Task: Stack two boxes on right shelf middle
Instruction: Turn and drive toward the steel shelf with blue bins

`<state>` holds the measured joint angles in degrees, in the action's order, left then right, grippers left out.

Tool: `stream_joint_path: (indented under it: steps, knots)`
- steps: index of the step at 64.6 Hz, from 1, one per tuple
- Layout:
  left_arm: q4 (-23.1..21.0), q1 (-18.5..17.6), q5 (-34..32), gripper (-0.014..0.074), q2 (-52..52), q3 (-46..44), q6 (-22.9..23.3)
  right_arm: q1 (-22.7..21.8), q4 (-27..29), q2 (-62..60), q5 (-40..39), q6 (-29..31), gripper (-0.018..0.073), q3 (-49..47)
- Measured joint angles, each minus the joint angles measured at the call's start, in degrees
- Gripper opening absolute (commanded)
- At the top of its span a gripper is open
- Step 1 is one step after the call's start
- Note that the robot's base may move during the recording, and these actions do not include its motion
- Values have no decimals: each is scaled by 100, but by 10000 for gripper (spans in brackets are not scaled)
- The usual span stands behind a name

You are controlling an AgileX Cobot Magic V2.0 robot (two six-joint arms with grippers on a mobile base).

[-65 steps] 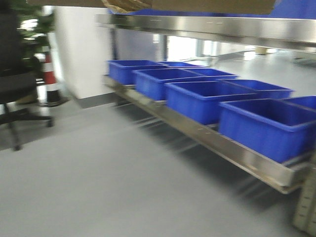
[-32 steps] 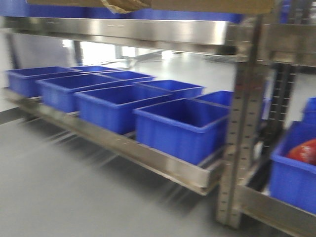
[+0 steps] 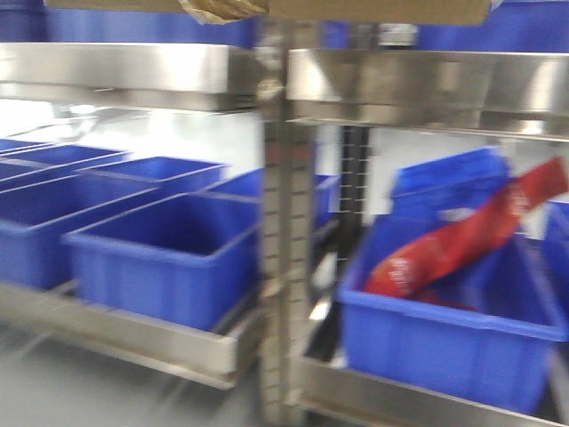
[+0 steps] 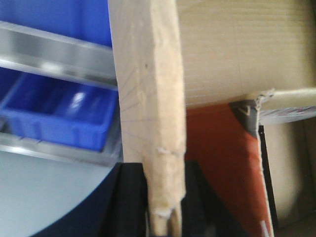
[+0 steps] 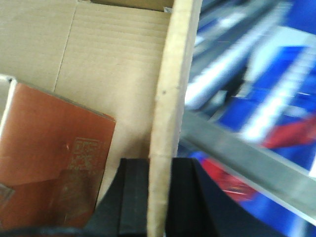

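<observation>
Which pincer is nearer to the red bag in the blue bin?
Probably right: the red bag lies just beyond the right pincer; the left pincer sees only another bin.

Sideways motion blur is smearing the whole front view, softening the blue bins (image 3: pixel 160 258) and the red wrapper (image 3: pixel 462 236), while bright light from the far side is washing the floor behind them white and glaring off the steel shelf rail (image 3: pixel 427 84). In the left wrist view the near cardboard wall (image 4: pixel 150 98) is showing soft, evenly lit and out of focus. In the right wrist view the box panel (image 5: pixel 165 98) is reading sharper, while everything to its right is streaking, with pale glare running along a metal rail (image 5: pixel 247 157).
</observation>
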<state>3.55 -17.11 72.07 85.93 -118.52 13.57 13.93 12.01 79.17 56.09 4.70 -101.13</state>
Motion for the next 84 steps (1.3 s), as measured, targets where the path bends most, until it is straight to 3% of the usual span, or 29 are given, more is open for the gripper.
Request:
stream_joint_path:
  steps: [84]
  knots:
    - [12,0,-22,-111,0,0,0,0,0,0,-33,0,-154,0]
